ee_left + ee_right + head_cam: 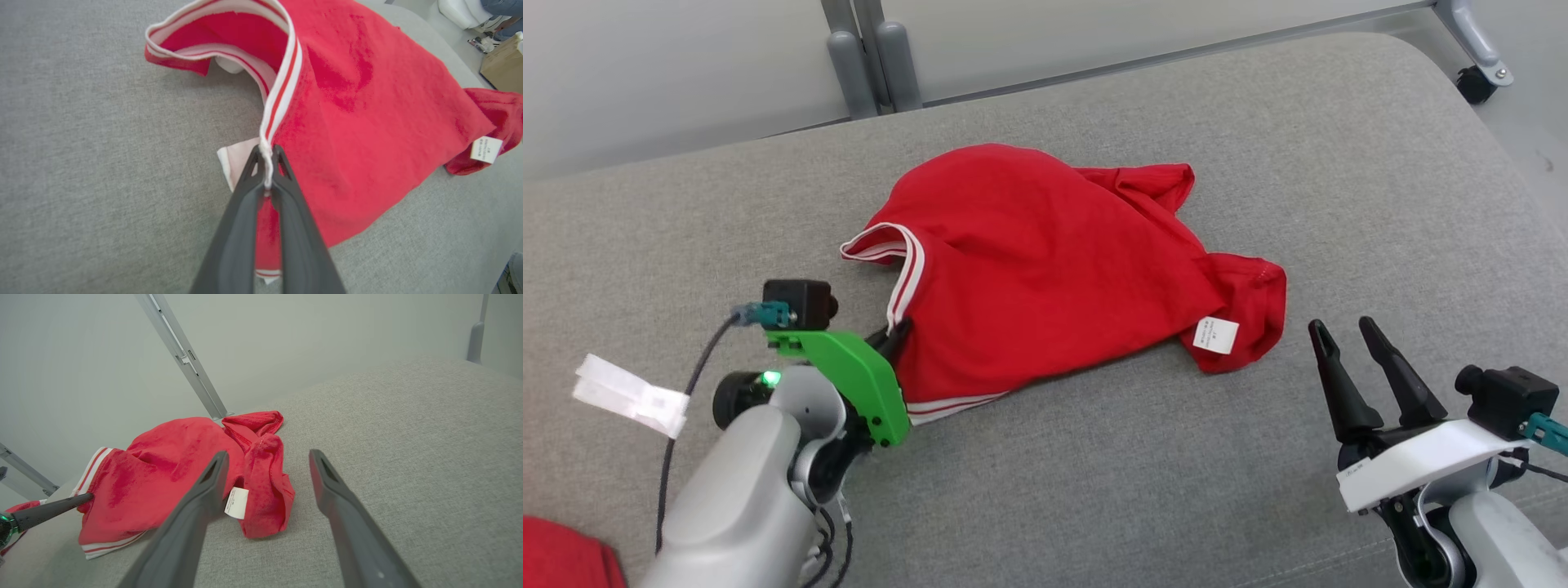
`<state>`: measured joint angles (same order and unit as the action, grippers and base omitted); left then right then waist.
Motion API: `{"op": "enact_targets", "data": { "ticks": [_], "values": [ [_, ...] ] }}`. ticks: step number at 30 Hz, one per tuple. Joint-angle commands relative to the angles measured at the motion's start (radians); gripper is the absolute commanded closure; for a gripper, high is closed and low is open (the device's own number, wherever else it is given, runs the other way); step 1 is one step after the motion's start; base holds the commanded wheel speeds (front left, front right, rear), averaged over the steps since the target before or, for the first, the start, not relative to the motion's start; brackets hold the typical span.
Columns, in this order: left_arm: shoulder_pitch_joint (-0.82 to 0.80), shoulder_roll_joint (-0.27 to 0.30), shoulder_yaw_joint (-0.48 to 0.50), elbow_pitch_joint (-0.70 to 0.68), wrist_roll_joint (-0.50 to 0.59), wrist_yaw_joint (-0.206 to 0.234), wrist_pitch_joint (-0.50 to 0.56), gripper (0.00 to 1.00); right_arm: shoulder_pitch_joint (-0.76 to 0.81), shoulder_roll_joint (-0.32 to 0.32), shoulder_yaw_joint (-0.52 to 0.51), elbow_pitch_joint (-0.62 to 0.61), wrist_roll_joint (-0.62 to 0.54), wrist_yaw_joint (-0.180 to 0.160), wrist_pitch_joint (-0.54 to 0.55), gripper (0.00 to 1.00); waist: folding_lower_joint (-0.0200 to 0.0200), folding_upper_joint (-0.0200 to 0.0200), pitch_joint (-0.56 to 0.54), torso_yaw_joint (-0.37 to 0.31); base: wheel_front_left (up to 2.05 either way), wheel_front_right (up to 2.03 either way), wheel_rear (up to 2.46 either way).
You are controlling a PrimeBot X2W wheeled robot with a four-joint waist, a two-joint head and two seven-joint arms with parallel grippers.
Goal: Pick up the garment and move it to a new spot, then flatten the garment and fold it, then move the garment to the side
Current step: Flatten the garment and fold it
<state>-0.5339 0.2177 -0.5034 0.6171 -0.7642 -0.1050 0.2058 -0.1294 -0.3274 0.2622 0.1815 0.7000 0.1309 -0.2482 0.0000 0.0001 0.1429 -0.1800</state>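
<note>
Garment trim pinched in closed left gripper; right gripper wide open, empty

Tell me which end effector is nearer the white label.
Right. The right end effector hovers open beside the label; the left end effector pinches the garment by its trim, farther off.

I see soft, matt red cloth in the garment at my left gripper, whose fingers look like smooth matt plastic. Beneath lies coarse grey woven upholstery.

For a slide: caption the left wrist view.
Left gripper pinches the striped trim of the red garment on grey cushion.
</note>
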Motion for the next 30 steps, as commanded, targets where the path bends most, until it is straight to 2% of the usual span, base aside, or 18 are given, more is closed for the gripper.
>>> {"op": "enact_targets", "data": {
  "ticks": [1, 9, 13, 19, 20, 21, 22, 26, 30],
  "values": [
    [-0.040, 0.026, 0.010, -0.025, -0.015, -0.007, 0.005, 1.00, -0.021, 0.002, 0.001, -0.002, -0.006, 0.000, -0.006, 0.00, 0.0000, -0.0001, 0.008, -0.007, 0.00, 0.00, 0.00],
    [-0.185, 0.137, 0.086, -0.134, -0.070, -0.001, 0.118, 1.00, -0.072, 0.021, 0.005, -0.015, -0.007, 0.000, -0.012, 0.00, 0.0000, -0.0001, 0.110, -0.068, 0.00, 0.00, 0.00],
    [-0.253, 0.182, 0.134, -0.084, -0.099, 0.006, 0.152, 1.00, -0.101, 0.046, 0.026, -0.004, -0.007, 0.000, -0.017, 0.00, 0.0000, -0.0001, 0.152, -0.115, 0.00, 0.00, 0.00],
    [-0.330, 0.229, 0.158, 0.056, -0.080, 0.002, 0.114, 0.99, -0.139, 0.073, 0.034, 0.001, -0.011, 0.000, -0.017, 0.00, 0.0000, -0.0001, 0.191, -0.180, 0.00, 0.00, 0.00],
    [-0.341, 0.235, 0.153, 0.084, -0.072, -0.001, 0.109, 0.74, -0.144, 0.077, 0.035, 0.002, -0.010, 0.000, -0.017, 0.00, 0.0000, -0.0001, 0.194, -0.189, 0.00, 0.00, 0.00],
    [-0.348, 0.237, 0.149, 0.105, -0.067, -0.005, 0.105, 0.44, -0.146, 0.079, 0.034, 0.002, -0.011, 0.000, -0.017, 0.00, 0.0000, -0.0001, 0.195, -0.193, 0.00, 0.00, 0.00],
    [-0.355, 0.237, 0.143, 0.131, -0.065, -0.010, 0.098, 0.00, -0.147, 0.082, 0.034, 0.002, -0.013, 0.000, -0.017, 0.00, 0.0000, -0.0001, 0.193, -0.198, 0.00, 0.00, 0.00],
    [-0.358, 0.239, 0.122, 0.188, -0.081, -0.021, 0.086, 0.00, -0.127, 0.090, 0.024, 0.006, -0.019, 0.000, -0.018, 0.00, 0.0000, -0.0001, 0.170, -0.191, 0.00, 0.00, 0.00],
    [-0.331, 0.252, 0.069, 0.169, -0.068, -0.026, 0.068, 0.00, -0.108, 0.090, 0.020, 0.007, -0.029, 0.000, -0.017, 0.00, 0.0000, -0.0001, 0.128, -0.159, 0.00, 0.00, 0.00]
  ]
}}
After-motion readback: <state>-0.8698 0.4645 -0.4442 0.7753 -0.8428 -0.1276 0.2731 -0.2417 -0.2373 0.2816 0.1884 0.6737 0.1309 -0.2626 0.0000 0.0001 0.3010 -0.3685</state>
